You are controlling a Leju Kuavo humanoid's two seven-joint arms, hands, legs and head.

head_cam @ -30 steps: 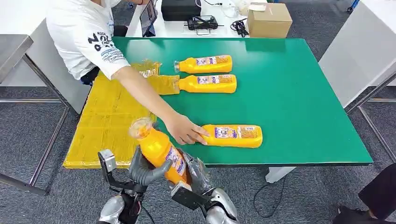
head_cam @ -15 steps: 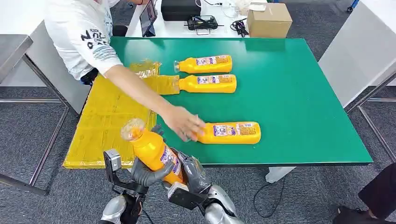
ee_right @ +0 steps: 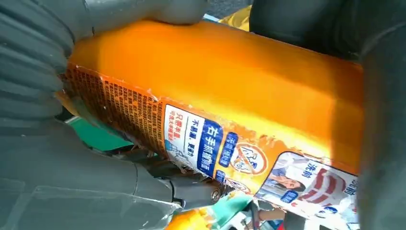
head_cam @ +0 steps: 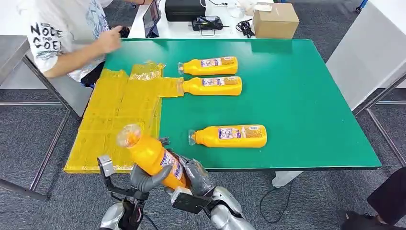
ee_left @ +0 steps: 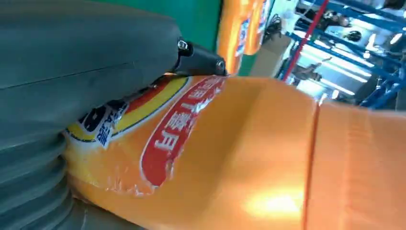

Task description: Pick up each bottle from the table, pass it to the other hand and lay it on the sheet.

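Note:
An orange bottle (head_cam: 152,157) with a clear cap is up in the air off the table's near left corner, tilted with its cap toward the yellow sheet (head_cam: 115,108). My left hand (head_cam: 146,179) wraps its lower body from the left. My right hand (head_cam: 195,173) presses against it from the right. In the left wrist view the bottle (ee_left: 268,158) lies against my left hand (ee_left: 72,72). In the right wrist view its label (ee_right: 230,81) sits within my right hand (ee_right: 48,167). Three more orange bottles lie on the green table (head_cam: 306,100): near (head_cam: 230,136), middle (head_cam: 213,86), far (head_cam: 209,66).
A person sits at the far left corner, one hand (head_cam: 109,40) at the table's far edge. A crumpled yellow wrapper (head_cam: 146,71) lies on the sheet's far end. Behind the table stand a cardboard box (head_cam: 275,20) and black devices (head_cam: 184,9).
The person's arm has pulled back from the near bottle to the far left corner, leaving that bottle lying on the table. My two hands have carried the held bottle a little to the left.

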